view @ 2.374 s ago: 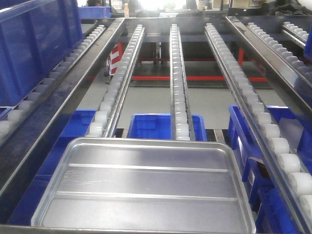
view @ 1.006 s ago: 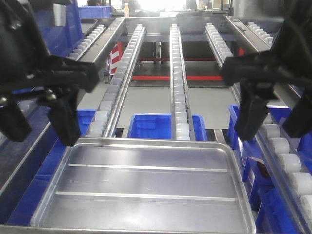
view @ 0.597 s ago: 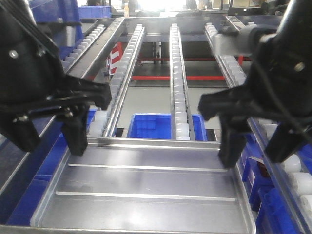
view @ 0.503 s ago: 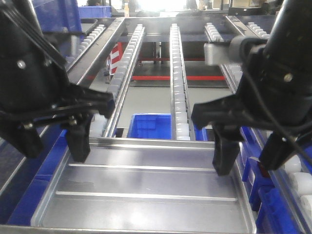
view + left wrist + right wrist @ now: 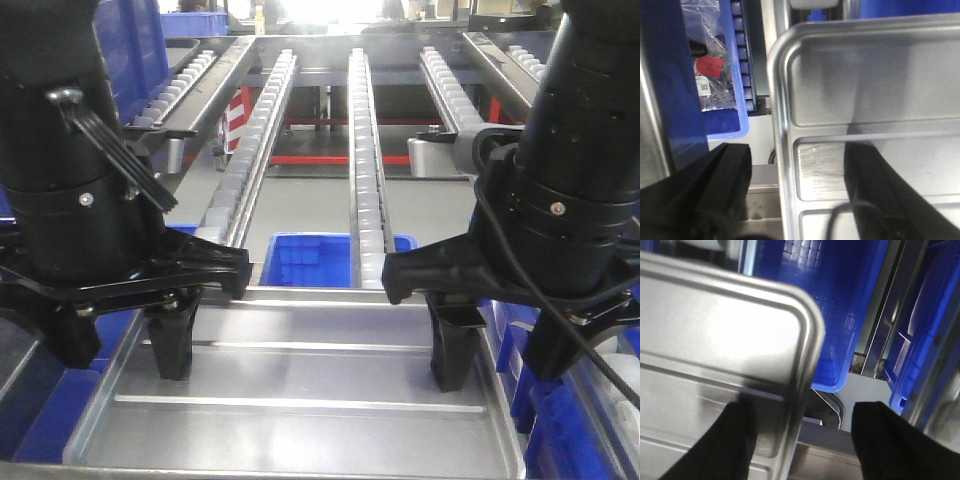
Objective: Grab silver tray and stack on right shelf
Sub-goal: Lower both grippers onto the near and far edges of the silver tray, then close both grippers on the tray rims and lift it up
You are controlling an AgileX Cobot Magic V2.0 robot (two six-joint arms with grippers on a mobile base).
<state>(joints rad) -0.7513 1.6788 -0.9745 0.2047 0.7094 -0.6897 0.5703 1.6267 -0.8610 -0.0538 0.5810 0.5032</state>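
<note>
I see the shiny rectangular silver tray (image 5: 300, 400) lying at the near end of the white-roller tracks (image 5: 365, 150). My left gripper (image 5: 115, 345) and right gripper (image 5: 503, 352) each straddle a side rim, jaws spread. Beside it, a blue plastic bin (image 5: 741, 100) holds clear bagged parts

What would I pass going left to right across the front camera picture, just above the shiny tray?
The left gripper → blue bin → right gripper.
</note>
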